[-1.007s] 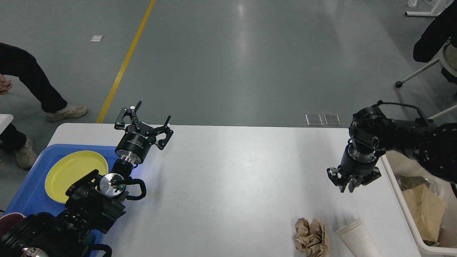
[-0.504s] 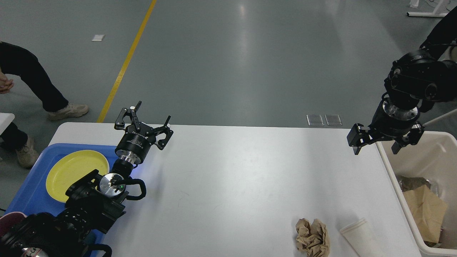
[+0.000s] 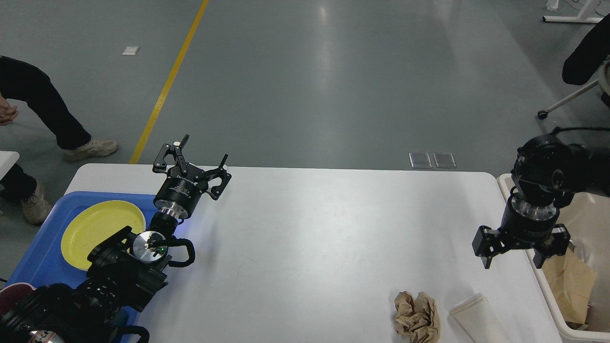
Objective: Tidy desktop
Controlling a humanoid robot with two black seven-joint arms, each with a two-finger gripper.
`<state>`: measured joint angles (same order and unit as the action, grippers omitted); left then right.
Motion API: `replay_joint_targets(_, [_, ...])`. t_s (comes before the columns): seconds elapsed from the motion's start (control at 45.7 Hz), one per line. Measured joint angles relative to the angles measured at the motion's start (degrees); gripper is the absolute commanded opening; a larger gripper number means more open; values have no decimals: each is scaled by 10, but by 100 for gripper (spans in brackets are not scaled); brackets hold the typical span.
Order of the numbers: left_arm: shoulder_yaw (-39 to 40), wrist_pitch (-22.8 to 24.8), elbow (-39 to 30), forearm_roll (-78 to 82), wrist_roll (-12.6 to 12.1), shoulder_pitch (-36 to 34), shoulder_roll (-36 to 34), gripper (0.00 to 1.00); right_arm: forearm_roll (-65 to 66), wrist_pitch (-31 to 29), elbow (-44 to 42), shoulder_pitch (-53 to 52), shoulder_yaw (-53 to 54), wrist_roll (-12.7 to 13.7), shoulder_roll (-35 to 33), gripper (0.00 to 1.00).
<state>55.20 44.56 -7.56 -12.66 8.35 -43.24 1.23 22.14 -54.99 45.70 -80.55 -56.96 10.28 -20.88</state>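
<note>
Blue tray (image 3: pixel 43 257), L edge of desktop: holds yellow plate (image 3: pixel 97 228), empty, upright. Dark red rim of some item (image 3: pixel 14 290) at tray's near corner, mostly cut off by frame; can't tell what.

L gripper (image 3: pixel 195 159): raised above desktop's far-L part, just R of tray, fingers spread wide, nothing between them. L arm runs in from lower-L corner over tray.

Desktop (image 3: pixel 305 238): large white top w/ rounded corners, fills lower centre of view. Middle bare. Near-R edge: crumpled brown paper ball (image 3: pixel 417 317); white paper cup (image 3: pixel 479 317) lying on its side just R of it, partly out of frame, not touching.

R gripper (image 3: pixel 517 255): pointing down over desktop's R edge, above & behind cup, fingers apart, holding nothing.

Beige bin (image 3: pixel 538 281), against desktop's R side: contains brown paper bag (image 3: pixel 569 283); other contents unclear.

Room: grey glossy floor (image 3: pixel 305 81), yellow line (image 3: pixel 167 85) running diag. at L, two floor plates (image 3: pixel 432 160) beyond desktop. Person's legs & shoes (image 3: pixel 90 147) far L. Chair base w/ castor (image 3: pixel 567 102) far R.
</note>
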Motion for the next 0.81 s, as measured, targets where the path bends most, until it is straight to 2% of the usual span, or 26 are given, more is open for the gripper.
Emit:
replay_joint_targets(0.197, [0, 0, 0, 0, 0, 0, 0, 97, -1, 0, 3, 33, 4, 0, -4, 100])
replay_joint_targets(0.81, [0, 0, 0, 0, 0, 0, 0, 97, -70, 0, 35, 28, 10, 0, -9, 100])
